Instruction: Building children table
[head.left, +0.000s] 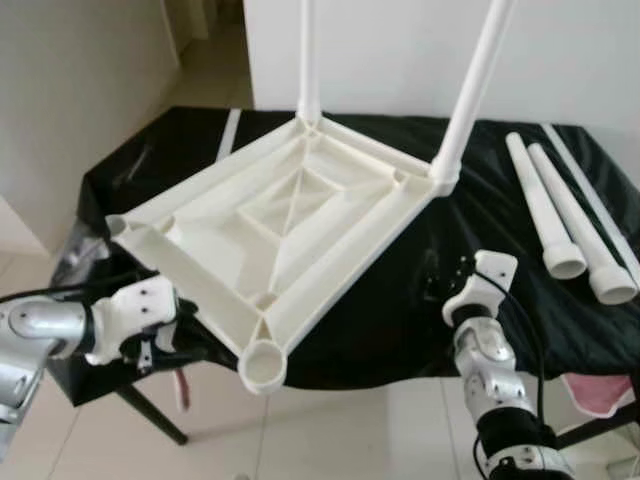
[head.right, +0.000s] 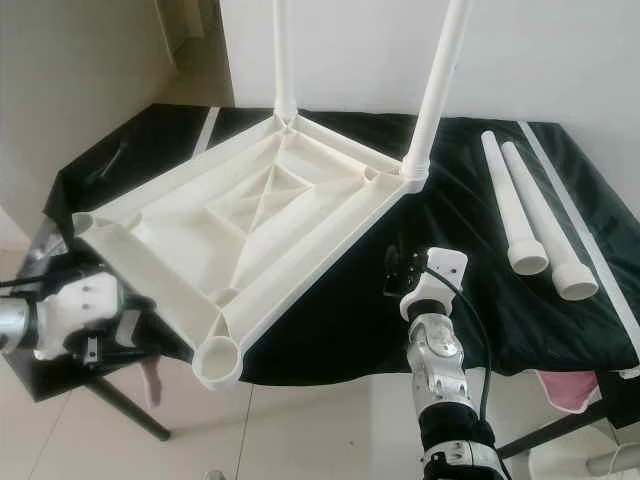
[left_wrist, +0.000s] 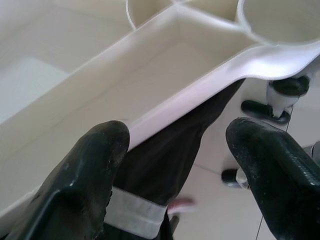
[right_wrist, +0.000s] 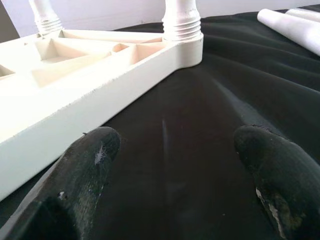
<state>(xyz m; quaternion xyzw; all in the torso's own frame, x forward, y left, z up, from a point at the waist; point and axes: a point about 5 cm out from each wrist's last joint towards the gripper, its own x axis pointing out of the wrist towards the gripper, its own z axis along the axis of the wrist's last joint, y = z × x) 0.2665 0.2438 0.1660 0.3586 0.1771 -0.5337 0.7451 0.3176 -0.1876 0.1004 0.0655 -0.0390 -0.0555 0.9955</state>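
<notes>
Your left gripper (left_wrist: 175, 165) is spread wide at the upturned tabletop (head.left: 290, 235) rim, one finger close to it. Your right gripper (right_wrist: 175, 165) gapes beside its other edge; two loose legs (head.left: 565, 215) lie beyond.

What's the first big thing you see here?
A big white table top lying upside down on a black cloth, with two white legs already standing up from its far corners. Two loose legs lie on the cloth to its right, and the left gripper is open at the top's near edge.
</notes>
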